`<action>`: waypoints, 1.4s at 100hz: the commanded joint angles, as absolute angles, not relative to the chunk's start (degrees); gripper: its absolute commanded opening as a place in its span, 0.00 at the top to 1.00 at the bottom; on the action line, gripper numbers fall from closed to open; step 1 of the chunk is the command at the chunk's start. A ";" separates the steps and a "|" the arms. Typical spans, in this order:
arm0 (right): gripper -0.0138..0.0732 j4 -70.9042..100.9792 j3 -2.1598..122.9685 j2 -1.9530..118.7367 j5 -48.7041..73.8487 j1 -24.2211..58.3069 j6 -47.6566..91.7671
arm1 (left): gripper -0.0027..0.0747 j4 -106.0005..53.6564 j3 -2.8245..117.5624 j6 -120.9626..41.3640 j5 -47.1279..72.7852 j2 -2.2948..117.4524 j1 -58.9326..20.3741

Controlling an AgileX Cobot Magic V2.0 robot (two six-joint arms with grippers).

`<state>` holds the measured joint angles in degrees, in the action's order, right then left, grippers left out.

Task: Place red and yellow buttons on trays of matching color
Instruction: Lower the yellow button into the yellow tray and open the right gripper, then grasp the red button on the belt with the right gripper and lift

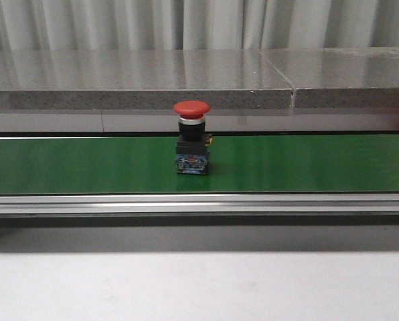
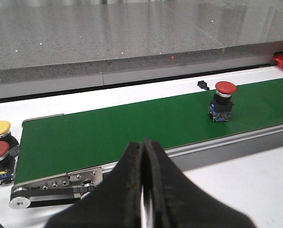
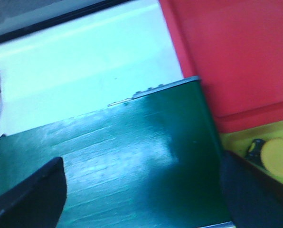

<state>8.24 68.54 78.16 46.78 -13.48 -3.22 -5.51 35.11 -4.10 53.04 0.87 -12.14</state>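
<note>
A red button [image 1: 191, 137] stands upright on the green belt [image 1: 86, 164], mid-length. The left gripper [image 2: 142, 190] is clenched and empty. The right gripper [image 3: 141, 190] is spread above the belt end, beside the red tray [image 3: 236, 57]. A yellow button [image 3: 277, 156] lies in the yellow tray [image 3: 236, 140].

This looks like a lab or factory-style test cell built to copy a sorting line. A green conveyor belt [image 1: 86, 164] runs across a white table [image 1: 199, 287], carried on an aluminium frame [image 1: 199, 202] with bare rollers and bolts at its end [image 2: 23, 202]. Industrial push buttons [image 2: 0, 137] wait beside the belt's end, and one red button [image 1: 191, 146] stands on the belt. A red tray [image 3: 236, 57] and a yellow tray [image 3: 255, 142] sit at the belt's other end. Behind runs a grey speckled stone ledge [image 1: 139, 80], with pale pleated curtains [image 1: 199, 23] closing off the back.
</note>
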 commanded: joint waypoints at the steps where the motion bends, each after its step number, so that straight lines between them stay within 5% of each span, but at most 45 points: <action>1: 0.10 8.24 69.84 75.80 46.29 -9.86 -1.56 | 0.99 -6.53 36.25 -3.84 48.90 1.81 -12.52; 63: 0.10 10.25 80.52 85.66 60.41 16.83 11.63 | 0.99 -6.53 36.25 -3.84 48.90 1.81 -12.52; 83: 0.10 13.62 82.84 88.35 62.25 20.71 22.53 | 0.99 -6.53 36.25 -3.84 48.90 1.81 -12.52; 140: 0.10 16.39 82.84 95.92 54.79 22.99 24.91 | 0.99 -6.53 36.25 -3.84 48.90 1.81 -12.52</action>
